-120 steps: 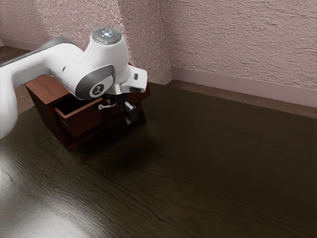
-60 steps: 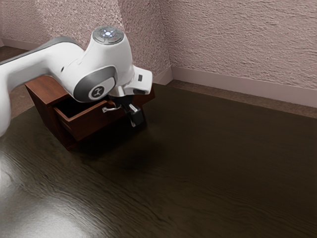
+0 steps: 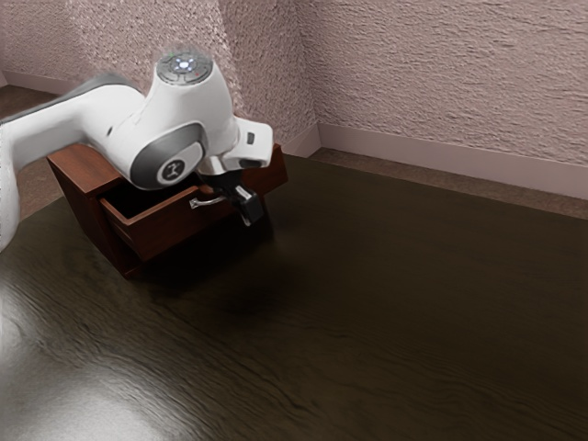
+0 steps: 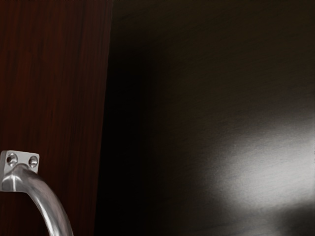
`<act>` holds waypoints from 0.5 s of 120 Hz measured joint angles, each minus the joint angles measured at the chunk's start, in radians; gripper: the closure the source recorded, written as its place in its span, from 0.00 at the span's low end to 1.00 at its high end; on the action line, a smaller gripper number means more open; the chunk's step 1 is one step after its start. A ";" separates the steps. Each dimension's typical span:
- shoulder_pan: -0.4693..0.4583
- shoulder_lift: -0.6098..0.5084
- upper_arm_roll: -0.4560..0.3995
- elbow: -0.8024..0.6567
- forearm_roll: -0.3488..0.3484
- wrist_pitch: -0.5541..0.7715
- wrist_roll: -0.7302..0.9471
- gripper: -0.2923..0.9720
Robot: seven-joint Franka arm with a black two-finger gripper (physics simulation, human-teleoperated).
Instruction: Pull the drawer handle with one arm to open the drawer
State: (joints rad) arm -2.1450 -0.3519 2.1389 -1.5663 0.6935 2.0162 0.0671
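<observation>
A dark red wooden cabinet [image 3: 78,165] stands at the exterior view's left. Its drawer [image 3: 156,220] is pulled partly out, with a dark gap showing behind the front panel. A curved metal handle [image 3: 209,199] sticks out of the drawer front. My black gripper [image 3: 248,208] hangs just to the exterior view's right of the handle's end, near the drawer's corner. In the wrist view the drawer front [image 4: 49,88] rises beside the hand, and the handle [image 4: 39,196] with its screwed mounting plate curves off to one side of the gripper.
The cabinet rests on a wide dark wooden floor [image 3: 386,303] that stretches to the exterior view's right and front. Pink textured walls [image 3: 441,73] with a pale baseboard close off the back. My white arm covers part of the cabinet top.
The drawer and its handle slid a little further out early on, then held still. My hand has since shifted slightly up and back toward the exterior view's left.
</observation>
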 joint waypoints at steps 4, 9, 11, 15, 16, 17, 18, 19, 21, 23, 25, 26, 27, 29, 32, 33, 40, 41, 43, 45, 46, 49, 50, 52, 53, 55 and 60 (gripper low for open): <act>-0.001 -0.007 0.001 0.000 0.004 0.006 -0.001 0.23; -0.002 -0.016 0.002 0.000 0.008 0.013 -0.002 0.23; -0.002 -0.019 0.003 0.000 0.009 0.015 -0.003 0.23; -0.004 -0.026 0.004 0.000 0.013 0.019 -0.004 0.23; -0.005 -0.027 0.004 0.000 0.013 0.020 -0.004 0.23; -0.005 -0.028 0.004 0.000 0.014 0.021 -0.004 0.23; -0.006 -0.029 0.005 0.000 0.014 0.022 -0.004 0.23; -0.006 -0.030 0.005 0.000 0.015 0.023 -0.005 0.23; -0.006 -0.031 0.005 0.000 0.016 0.024 -0.005 0.22; -0.007 -0.032 0.006 -0.001 0.016 0.026 -0.006 0.22; -0.007 -0.032 0.006 -0.001 0.017 0.027 -0.006 0.23; -0.008 -0.033 0.006 -0.001 0.018 0.027 -0.006 0.23; -0.009 -0.033 0.006 -0.001 0.019 0.028 -0.007 0.23; -0.011 -0.033 0.006 -0.001 0.021 0.029 -0.007 0.23; -0.013 -0.033 0.006 -0.001 0.024 0.029 -0.008 0.24; -0.014 -0.034 0.006 -0.001 0.025 0.029 -0.008 0.23; -0.018 -0.034 0.006 -0.002 0.031 0.029 -0.010 0.23; -0.018 -0.034 0.006 -0.002 0.032 0.029 -0.011 0.23; -0.019 -0.034 0.006 -0.002 0.033 0.029 -0.011 0.23; -0.019 -0.034 0.006 -0.003 0.034 0.029 -0.012 0.23; -0.019 -0.034 0.007 -0.003 0.035 0.029 -0.012 0.23; -0.020 -0.034 0.007 -0.004 0.036 0.028 -0.014 0.22; -0.020 -0.034 0.007 -0.004 0.036 0.028 -0.014 0.22; -0.020 -0.034 0.007 -0.005 0.036 0.028 -0.015 0.22; -0.021 -0.034 0.007 -0.005 0.037 0.028 -0.015 0.22; -0.022 -0.034 0.007 -0.006 0.036 0.028 -0.016 0.21; -0.025 -0.035 0.008 -0.008 0.035 0.028 -0.018 0.19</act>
State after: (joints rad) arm -2.1699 -0.3864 2.1470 -1.5739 0.7285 2.0443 0.0491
